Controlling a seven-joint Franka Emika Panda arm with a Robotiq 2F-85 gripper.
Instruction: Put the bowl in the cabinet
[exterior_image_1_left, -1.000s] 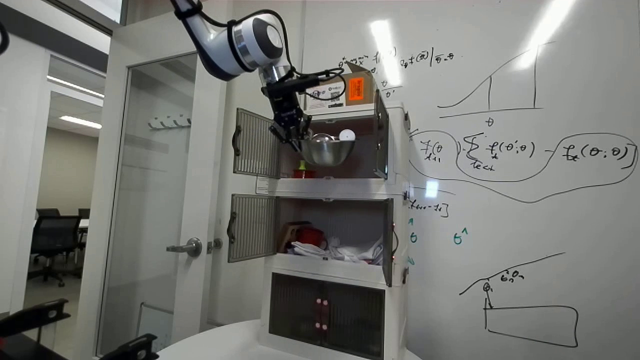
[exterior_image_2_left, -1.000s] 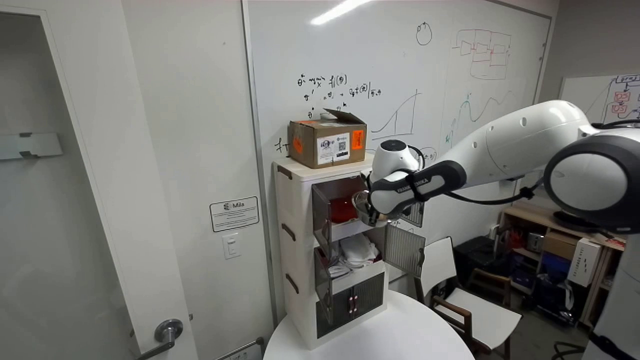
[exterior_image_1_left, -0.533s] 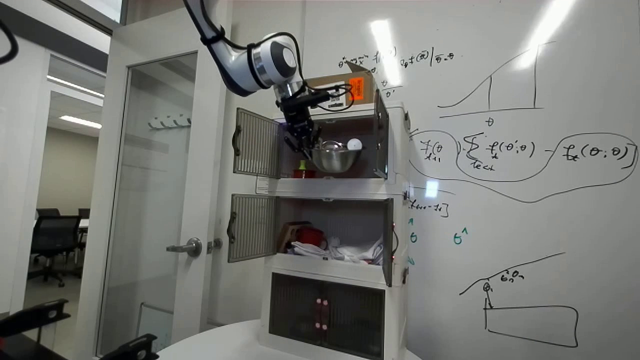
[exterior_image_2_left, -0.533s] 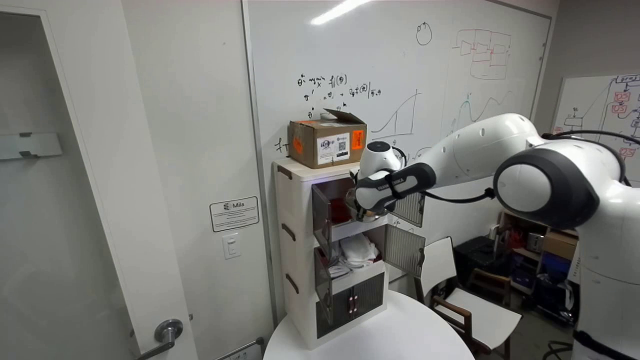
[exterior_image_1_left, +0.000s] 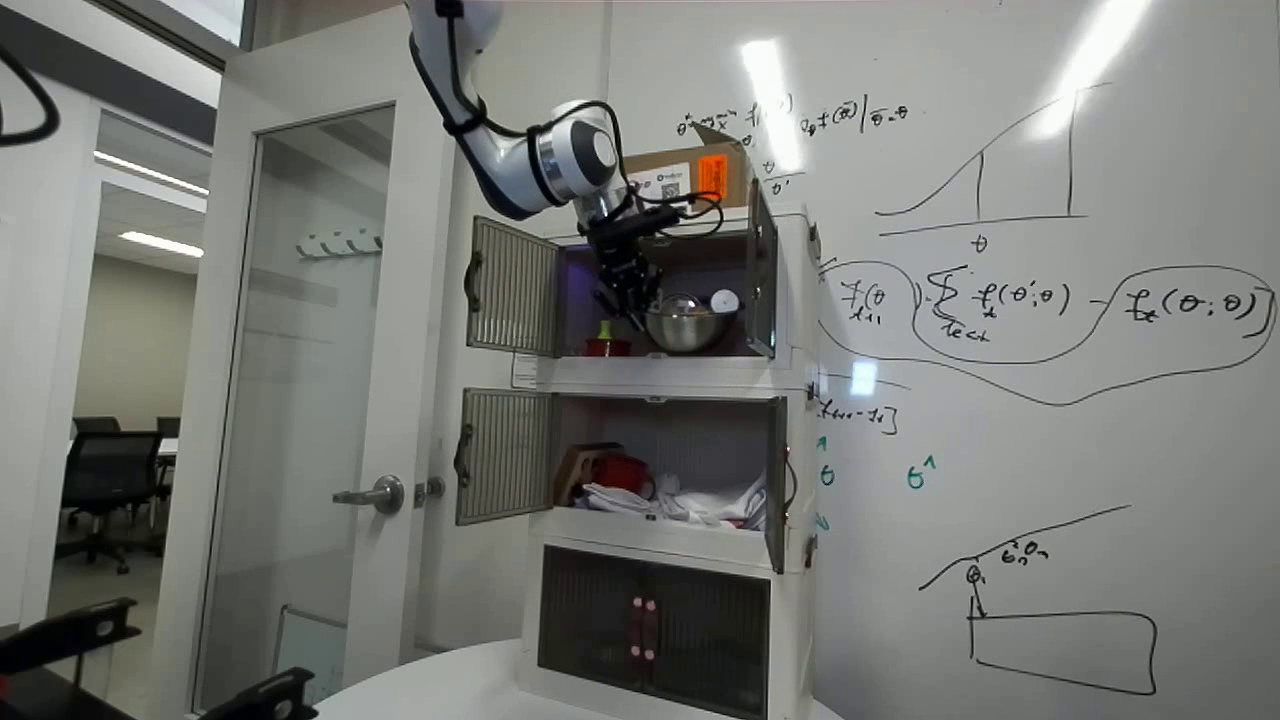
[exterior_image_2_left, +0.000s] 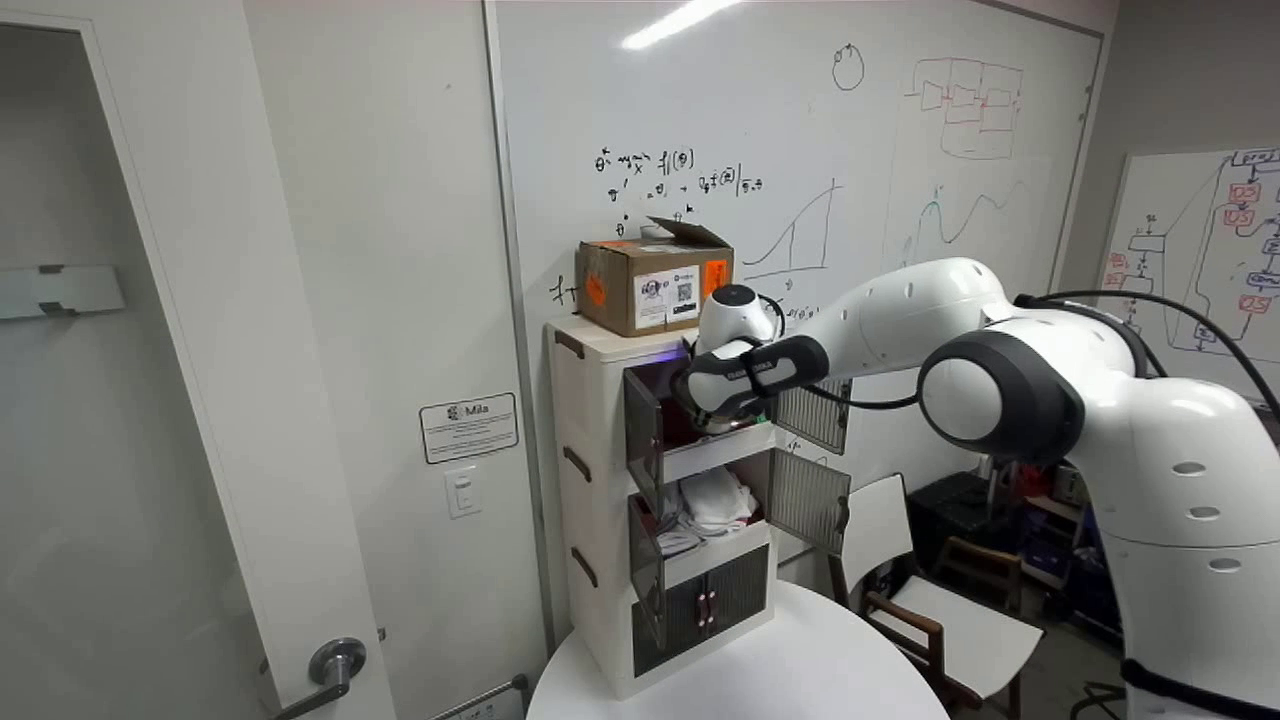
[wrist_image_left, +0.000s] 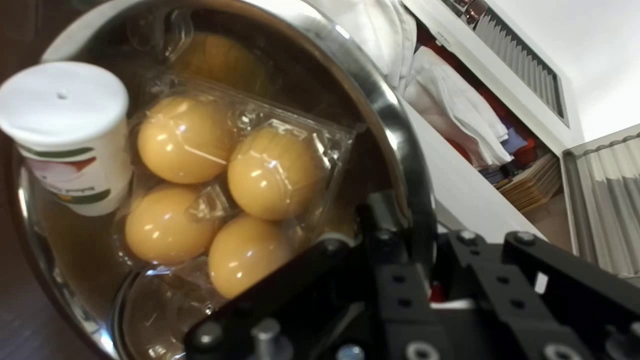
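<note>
At the upper opening of the cabinet (exterior_image_1_left: 660, 374), in an exterior view, are a green-topped red item (exterior_image_1_left: 607, 347), the gripper (exterior_image_1_left: 641, 317) pinching the rim of the metal bowl (exterior_image_1_left: 690, 332), and a white-lidded cup (exterior_image_1_left: 724, 300) inside that bowl.

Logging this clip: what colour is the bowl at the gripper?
Shiny metallic silver. The bowl shows best in the wrist view.

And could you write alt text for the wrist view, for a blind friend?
Black fingers grip the rim of a metal bowl holding tan, egg-like objects in clear plastic and a white-lidded container. White cloths show past the rim.
</note>
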